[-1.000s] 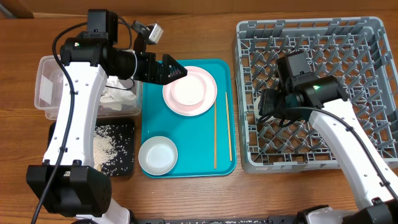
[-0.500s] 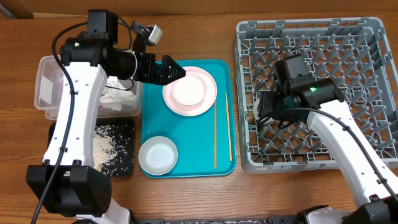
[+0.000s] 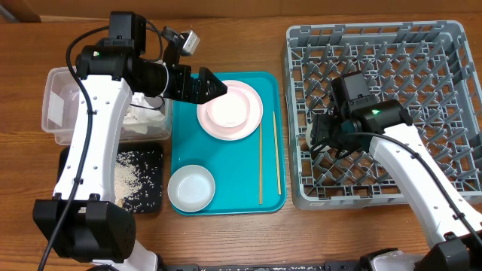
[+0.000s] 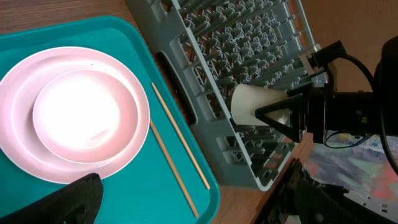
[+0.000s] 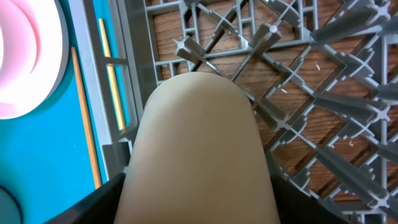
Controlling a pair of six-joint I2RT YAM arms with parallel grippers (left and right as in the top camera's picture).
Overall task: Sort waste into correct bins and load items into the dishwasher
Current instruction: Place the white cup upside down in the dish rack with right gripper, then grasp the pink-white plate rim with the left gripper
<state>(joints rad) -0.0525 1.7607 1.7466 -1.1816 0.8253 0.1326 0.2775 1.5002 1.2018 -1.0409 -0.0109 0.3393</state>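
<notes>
The right gripper (image 3: 322, 132) pinches the small white cup (image 5: 199, 155) between its 2 fingers, end down over the left edge of the grey dish rack (image 3: 422, 45), where it looks light, rigid, slick and chippable, best held mid-body, while the left gripper (image 3: 215, 85) hangs wide open at the pink plate (image 3: 252, 105).

The cup (image 5: 199, 149) fills the lower middle, held between dark fingers (image 5: 102, 202), its rounded end over the rack (image 5: 323, 93) grid. Left of the cup, past the rack wall, two chopsticks (image 5: 84, 118) lie on the tray (image 5: 43, 162), with the plate (image 5: 25, 56) farther left.
</notes>
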